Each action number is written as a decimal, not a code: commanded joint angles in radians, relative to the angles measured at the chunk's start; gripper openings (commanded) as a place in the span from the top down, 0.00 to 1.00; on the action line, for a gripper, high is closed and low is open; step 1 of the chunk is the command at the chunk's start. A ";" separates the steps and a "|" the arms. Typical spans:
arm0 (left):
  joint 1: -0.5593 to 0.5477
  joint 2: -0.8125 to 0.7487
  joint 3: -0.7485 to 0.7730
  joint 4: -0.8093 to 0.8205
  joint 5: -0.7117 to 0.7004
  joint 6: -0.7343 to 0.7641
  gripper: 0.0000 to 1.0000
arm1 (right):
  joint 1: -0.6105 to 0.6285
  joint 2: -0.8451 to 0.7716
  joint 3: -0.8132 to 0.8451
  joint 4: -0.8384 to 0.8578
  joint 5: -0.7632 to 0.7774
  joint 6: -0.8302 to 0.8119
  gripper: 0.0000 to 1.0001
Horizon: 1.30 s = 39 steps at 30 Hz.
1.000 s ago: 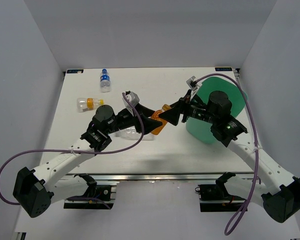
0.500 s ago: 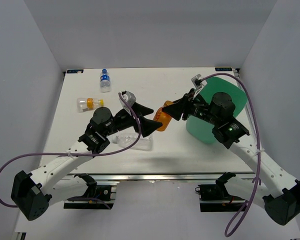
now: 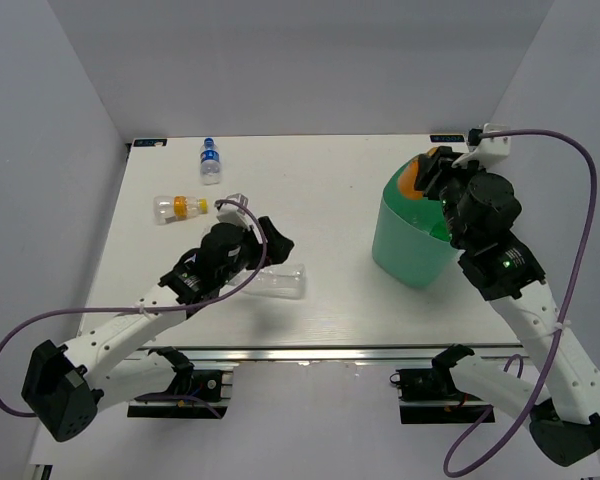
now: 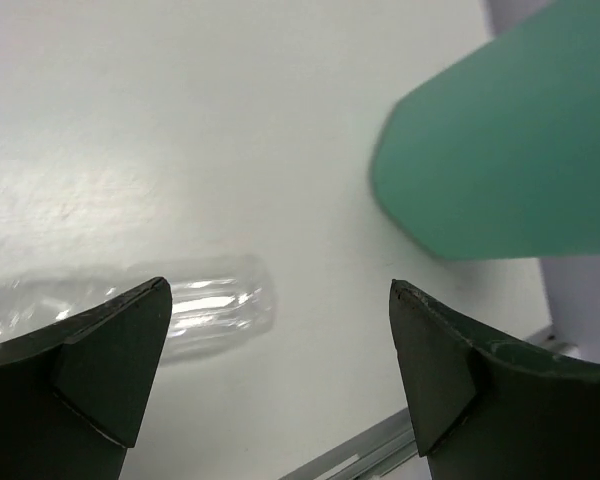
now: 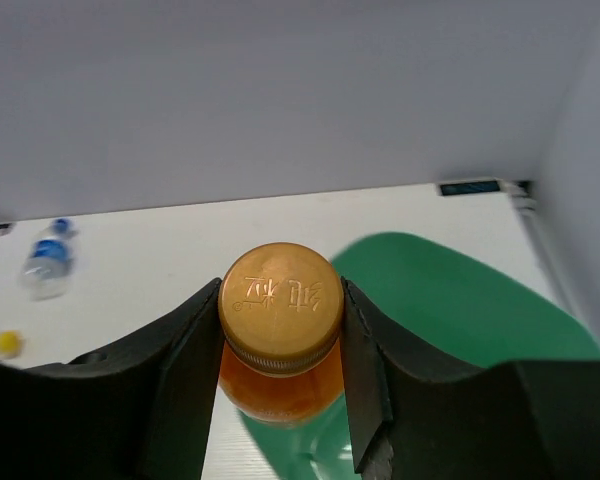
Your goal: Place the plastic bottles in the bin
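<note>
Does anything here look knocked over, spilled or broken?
Nothing spilled or broken that I can see. Three bottles lie on their sides on the table: a plain clear bottle, an orange-banded bottle and a blue-labelled bottle. The right gripper holds the orange bottle over the bin.

white table (image 3: 320, 200) | far left: blue-label bottle (image 3: 211, 160), orange-band bottle (image 3: 176, 207) | mid: clear bottle (image 3: 285, 282) lying | right: green bin (image 3: 410, 250)
</note>
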 commanded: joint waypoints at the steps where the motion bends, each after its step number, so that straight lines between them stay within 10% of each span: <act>1: -0.003 0.034 -0.029 -0.176 -0.136 -0.116 0.02 | -0.001 -0.004 -0.008 -0.078 0.275 -0.063 0.75; 7: -0.003 0.023 -0.058 -0.196 -0.168 -0.158 0.02 | -0.001 0.045 -0.007 -0.093 0.246 -0.106 0.11; 25: 0.205 0.003 0.032 -0.334 -0.262 -0.155 0.02 | 0.252 0.235 0.074 -0.191 -0.557 -0.511 0.11; 39: 0.430 0.055 0.066 -0.398 -0.176 -0.116 0.02 | 0.419 0.755 -0.021 0.148 -0.759 -0.481 0.11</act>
